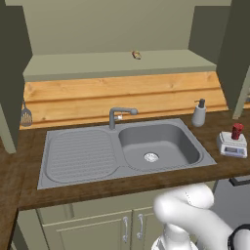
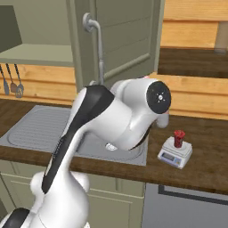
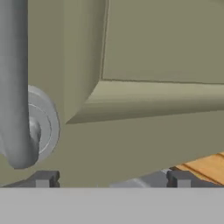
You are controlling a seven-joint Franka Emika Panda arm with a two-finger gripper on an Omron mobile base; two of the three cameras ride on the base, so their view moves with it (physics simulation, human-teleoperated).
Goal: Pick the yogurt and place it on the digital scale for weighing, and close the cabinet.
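The red yogurt (image 1: pixel 237 131) (image 2: pixel 179 138) stands upright on the small white digital scale (image 1: pixel 233 145) (image 2: pixel 174 153), on the counter right of the sink. The olive-green cabinet (image 1: pixel 117 63) above is open, and its right door (image 2: pixel 120 35) swings out toward me with a metal bar handle (image 2: pixel 100 44). In the hand view the gripper (image 3: pixel 113 179) is open. Its fingertips (image 3: pixel 43 178) stand wide apart, close to the door panel (image 3: pixel 153 43). The lower end of the handle (image 3: pixel 15 87) sits at the left, just above the left fingertip. Nothing is between the fingers.
A grey sink (image 1: pixel 83 156) with a faucet (image 1: pixel 119 114) fills the middle of the wooden counter. A grey soap dispenser (image 1: pixel 199 113) stands behind the scale. A small yellow-brown item (image 1: pixel 136 55) lies on the cabinet shelf. Utensils (image 2: pixel 13 82) hang at the left wall.
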